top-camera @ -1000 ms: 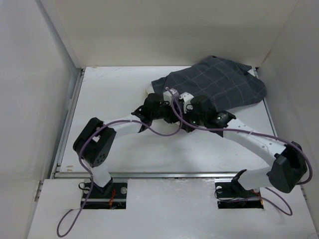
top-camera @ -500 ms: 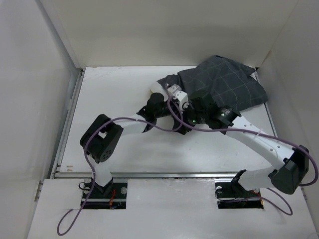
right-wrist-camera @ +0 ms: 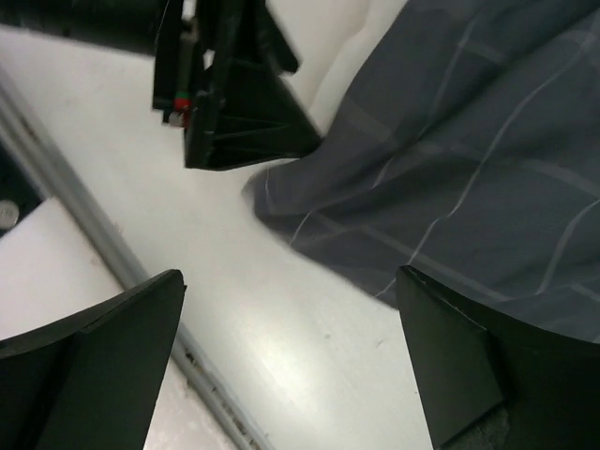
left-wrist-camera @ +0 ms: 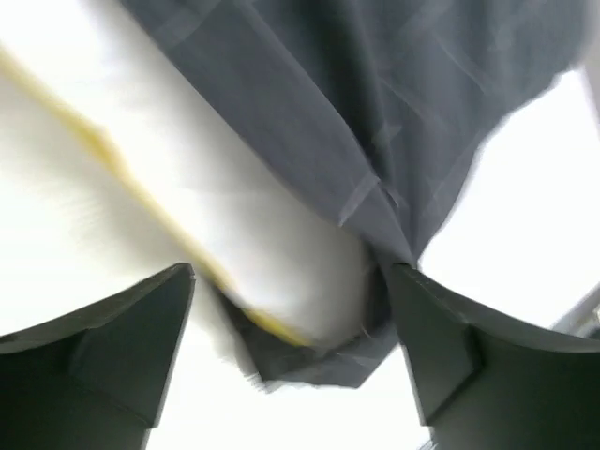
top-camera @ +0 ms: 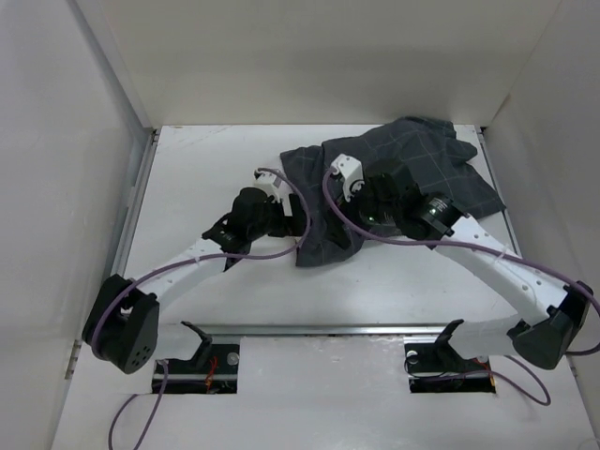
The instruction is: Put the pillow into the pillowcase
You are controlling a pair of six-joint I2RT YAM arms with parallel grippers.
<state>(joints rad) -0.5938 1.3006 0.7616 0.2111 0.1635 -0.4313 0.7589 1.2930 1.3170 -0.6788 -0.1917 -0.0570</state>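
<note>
The dark grey checked pillowcase point(top-camera: 412, 169) lies rumpled at the back right of the table, with a flap hanging toward the front. In the left wrist view the white pillow point(left-wrist-camera: 141, 206) with its yellow edge band point(left-wrist-camera: 112, 159) sits partly under the pillowcase point(left-wrist-camera: 375, 94), and its corner rests in the sack's hem. My left gripper point(left-wrist-camera: 292, 281) is open, its fingers either side of that corner without clamping it. My right gripper point(right-wrist-camera: 291, 277) is open over bare table beside the pillowcase point(right-wrist-camera: 469, 141), holding nothing. From above the pillow is hidden.
White walls close in the table on the left, back and right. A metal rail point(top-camera: 328, 328) runs along the front edge and also shows as the rail point(right-wrist-camera: 94, 244) in the right wrist view. Purple cables trail along both arms. The left gripper's fingers point(right-wrist-camera: 234, 103) stand close beside the right gripper.
Both grippers have gone from shut to open, letting go of the fabric. The left arm has drawn back to the left and front. The pillowcase has slumped, with a flap now toward the front.
</note>
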